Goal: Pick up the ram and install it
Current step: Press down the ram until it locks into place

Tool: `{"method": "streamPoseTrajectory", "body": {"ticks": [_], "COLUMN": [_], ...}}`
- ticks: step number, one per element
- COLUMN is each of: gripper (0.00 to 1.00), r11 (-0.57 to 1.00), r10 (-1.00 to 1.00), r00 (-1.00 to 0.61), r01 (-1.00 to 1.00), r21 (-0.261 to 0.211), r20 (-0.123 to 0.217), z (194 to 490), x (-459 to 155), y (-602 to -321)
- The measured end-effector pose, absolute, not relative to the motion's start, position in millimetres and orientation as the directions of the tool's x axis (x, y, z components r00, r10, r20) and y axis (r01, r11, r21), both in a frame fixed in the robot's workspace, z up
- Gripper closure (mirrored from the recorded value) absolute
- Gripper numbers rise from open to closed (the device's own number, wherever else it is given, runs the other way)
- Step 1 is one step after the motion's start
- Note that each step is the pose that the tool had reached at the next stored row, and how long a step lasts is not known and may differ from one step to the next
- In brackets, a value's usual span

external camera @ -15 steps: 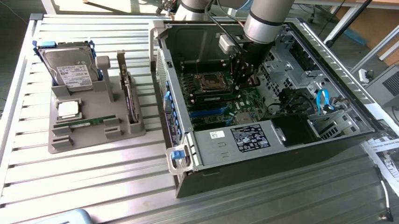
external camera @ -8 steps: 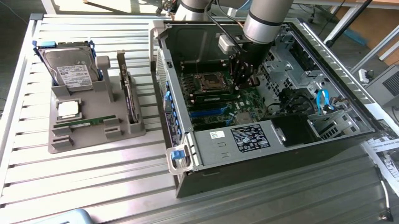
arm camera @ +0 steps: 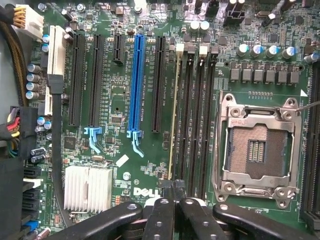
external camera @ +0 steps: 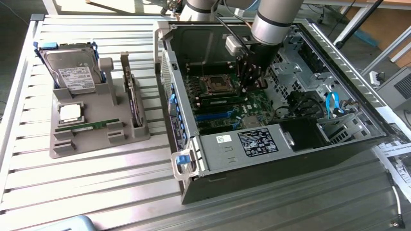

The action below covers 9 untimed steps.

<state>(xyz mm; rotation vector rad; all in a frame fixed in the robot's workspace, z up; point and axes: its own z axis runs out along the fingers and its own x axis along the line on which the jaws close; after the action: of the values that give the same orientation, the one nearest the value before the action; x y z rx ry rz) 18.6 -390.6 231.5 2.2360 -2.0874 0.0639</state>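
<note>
Pincer (external camera: 247,85) is clenched, nothing between its fingers that I can see, hanging inside the open computer case (external camera: 270,161) just above the memory slots (arm camera: 197,115). Out on the table (external camera: 96,192), well apart from it, the ram (external camera: 86,126) stands on its long edge in the grey holder (external camera: 96,144), in front of the hard drive (external camera: 74,67). It looks light, stiff, thin and fragile, so I'd pinch it by its upper long edge near the middle, clear of the chips and contacts.
</note>
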Motion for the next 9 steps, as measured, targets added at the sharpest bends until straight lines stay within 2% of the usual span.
{"method": "streamPoseTrajectory", "body": {"ticks": [4, 9], "gripper": [0.89, 0.89], "r11": [-0.067, -0.067], "r10": [-0.994, -0.994], "r00": [0.07, 0.07], "r01": [-0.997, -0.997], "r21": [0.033, 0.033], "r20": [0.089, 0.089], "z": [244.3, 244.6], "x": [18.5, 18.5], "y": [-391.0, -391.0]}}
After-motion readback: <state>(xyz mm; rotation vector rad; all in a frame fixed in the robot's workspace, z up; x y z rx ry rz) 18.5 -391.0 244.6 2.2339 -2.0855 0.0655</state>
